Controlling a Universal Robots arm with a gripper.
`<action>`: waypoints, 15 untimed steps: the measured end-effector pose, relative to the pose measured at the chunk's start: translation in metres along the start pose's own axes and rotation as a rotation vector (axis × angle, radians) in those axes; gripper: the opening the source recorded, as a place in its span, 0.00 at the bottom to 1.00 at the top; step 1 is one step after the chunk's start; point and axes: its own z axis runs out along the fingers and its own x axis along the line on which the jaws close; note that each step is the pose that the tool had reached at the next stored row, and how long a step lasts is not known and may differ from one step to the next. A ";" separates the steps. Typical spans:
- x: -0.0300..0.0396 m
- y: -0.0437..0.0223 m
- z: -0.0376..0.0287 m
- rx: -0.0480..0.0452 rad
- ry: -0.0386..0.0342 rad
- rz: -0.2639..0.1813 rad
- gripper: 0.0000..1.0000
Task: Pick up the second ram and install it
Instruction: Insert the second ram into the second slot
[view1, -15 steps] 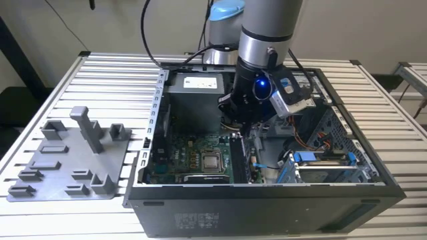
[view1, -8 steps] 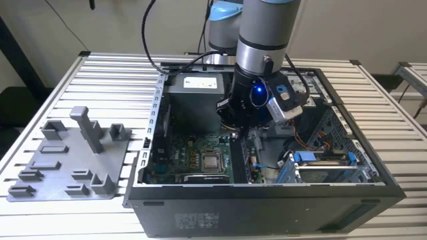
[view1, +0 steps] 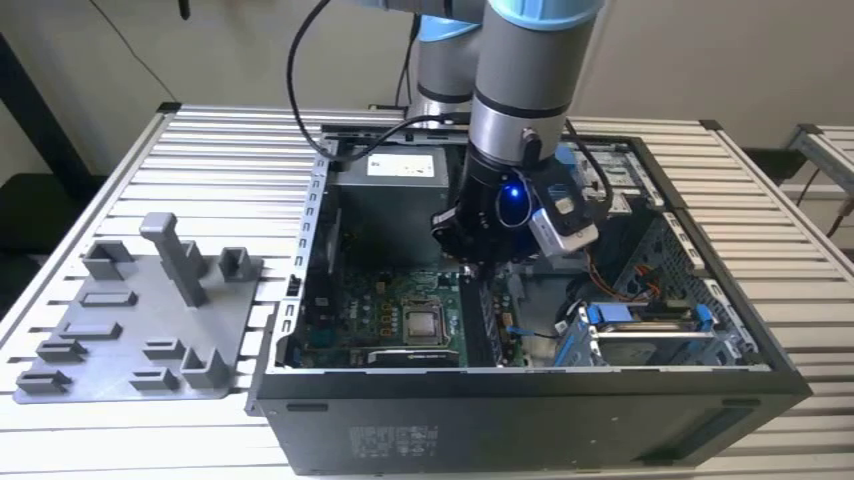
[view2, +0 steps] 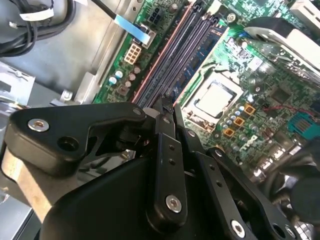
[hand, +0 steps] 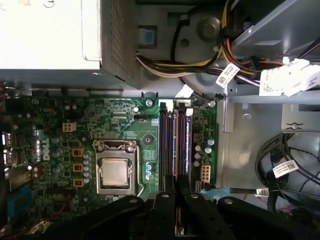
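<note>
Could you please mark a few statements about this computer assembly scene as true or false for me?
1. The gripper is down inside the open computer case. True.
2. The gripper hangs over the memory slots beside the processor. True.
3. The gray holder tray lies inside the case. False: it lies on the table, at the exterior view's left of the case.
4. A cooler covers the processor. False: its metal top is bare.
</note>
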 end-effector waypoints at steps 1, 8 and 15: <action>0.0001 0.0001 0.0014 0.0001 0.0001 0.000 0.14; 0.0003 0.0001 0.0051 0.0004 0.0007 0.000 0.14; 0.0023 0.0001 0.0160 0.0001 0.0016 0.000 0.14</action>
